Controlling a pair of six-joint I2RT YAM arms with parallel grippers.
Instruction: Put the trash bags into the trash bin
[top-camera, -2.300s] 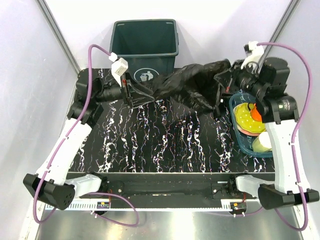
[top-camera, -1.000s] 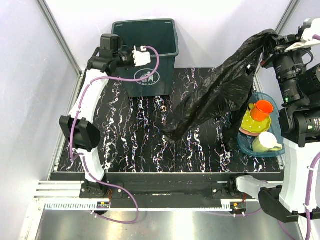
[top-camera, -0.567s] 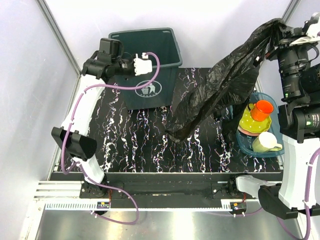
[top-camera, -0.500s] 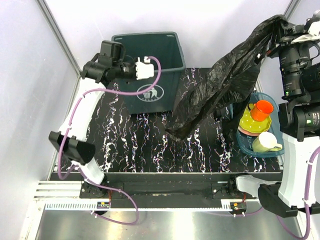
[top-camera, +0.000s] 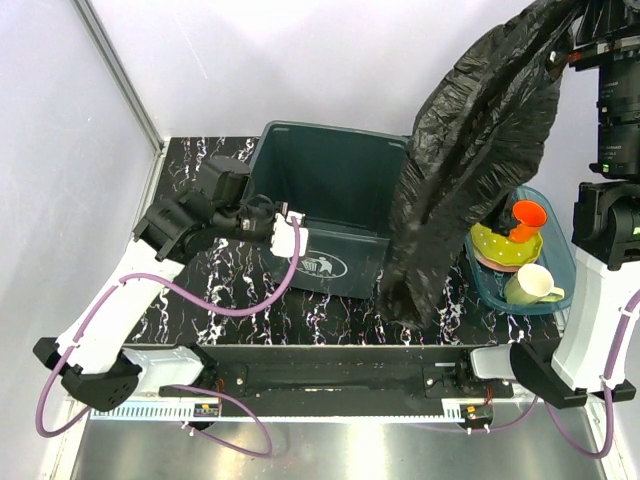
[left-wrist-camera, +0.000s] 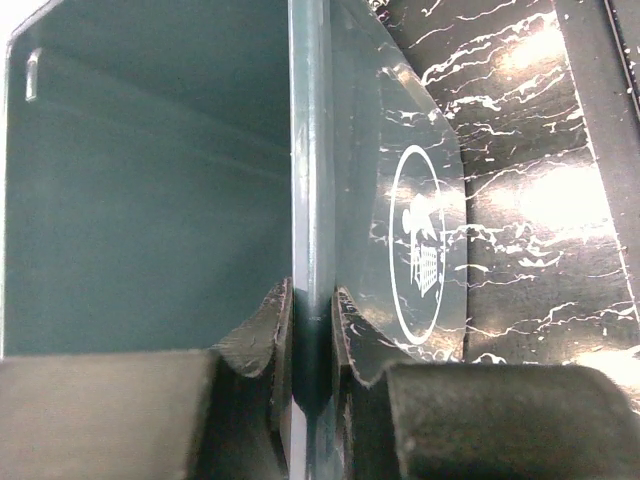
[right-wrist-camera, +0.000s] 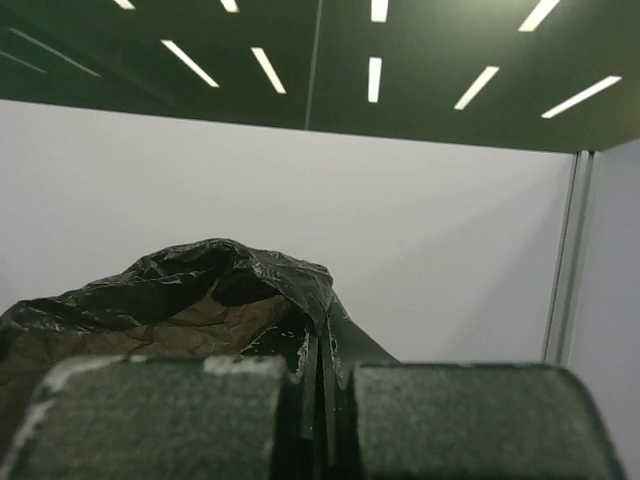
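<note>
The dark green trash bin (top-camera: 335, 205) stands upright at the table's middle, its open mouth up and its white logo (top-camera: 328, 265) facing the near edge. My left gripper (top-camera: 283, 228) is shut on the bin's near-left rim; in the left wrist view (left-wrist-camera: 312, 310) the wall (left-wrist-camera: 150, 190) runs between the fingers. My right gripper (top-camera: 578, 22) is raised high at the top right, shut on the black trash bag (top-camera: 470, 150). The bag hangs down, its lower end (top-camera: 405, 300) right of the bin. The right wrist view shows the film (right-wrist-camera: 200, 290) pinched at the fingertips (right-wrist-camera: 322, 372).
A shallow blue tray (top-camera: 553, 300) at the right holds a yellow-green plate (top-camera: 492, 245), an orange cup (top-camera: 527, 215) and a pale cup (top-camera: 532, 285). The black white-veined tabletop (top-camera: 200, 300) ends at a metal rail along the near edge. Grey walls close in the back and sides.
My left gripper has pulled the bin from the back left to the table's middle and turned it slightly. My right gripper has lifted the bag higher, so it hangs long beside the bin.
</note>
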